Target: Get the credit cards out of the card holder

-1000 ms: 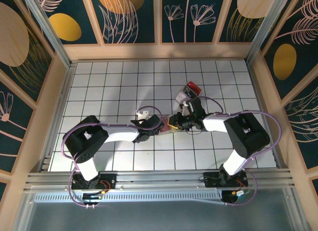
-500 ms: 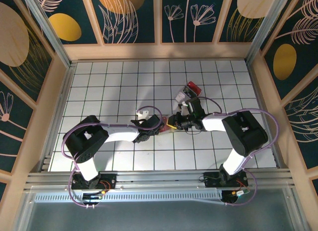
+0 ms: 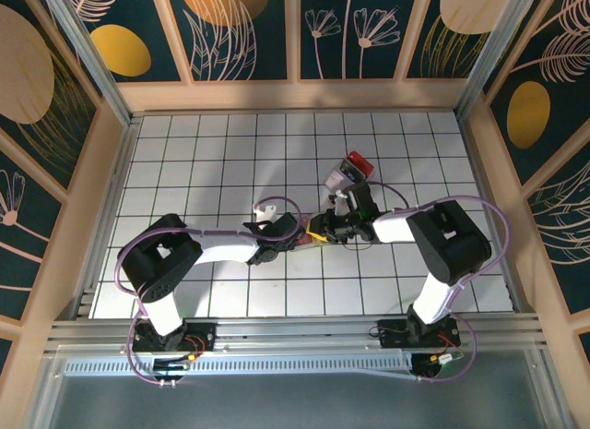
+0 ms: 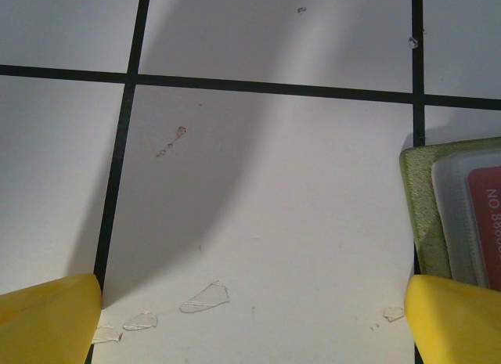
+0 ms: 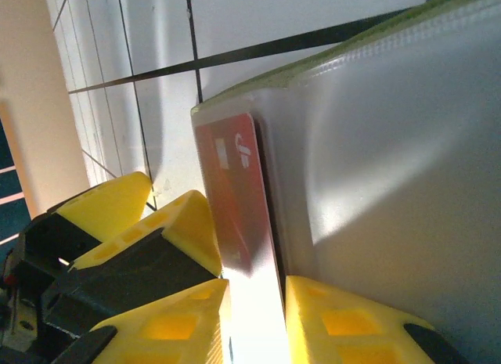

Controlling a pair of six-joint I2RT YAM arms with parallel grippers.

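Clearances around the card holder (image 4: 419, 215). Left of it: the left gripper (image 4: 250, 317), fingers spread wide, with bare tile between them. Right of it: the right gripper (image 5: 254, 317) and its arm bar the way. Beyond it: a red-and-grey object (image 3: 348, 171) stands near. Farther left, the left arm lies across the table (image 3: 203, 152).
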